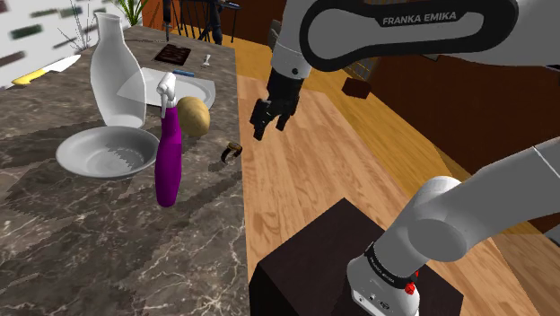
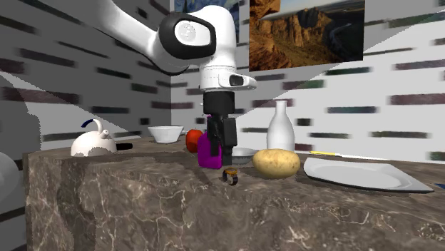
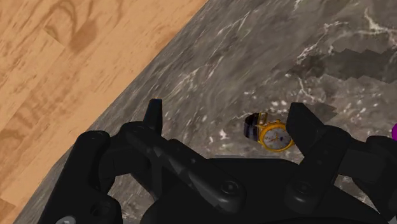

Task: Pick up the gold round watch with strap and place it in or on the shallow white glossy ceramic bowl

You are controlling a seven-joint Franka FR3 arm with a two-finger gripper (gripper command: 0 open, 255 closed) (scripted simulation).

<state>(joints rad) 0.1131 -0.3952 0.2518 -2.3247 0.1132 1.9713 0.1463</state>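
site: home kitchen | bench: dark marble top | kitchenware and food on it: kettle, plate, shallow bowl, white jug, yellow-handled knife, potato, purple spray bottle | floor: wood planks | wall: white, brick-like streaks, hung canyon picture

Polished veined marble counter, glossy white bowl, shiny gold watch, wood-plank floor

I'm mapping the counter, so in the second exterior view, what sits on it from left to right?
White kettle, deep white bowl, red round object, purple bottle, gold watch, potato, white plate.
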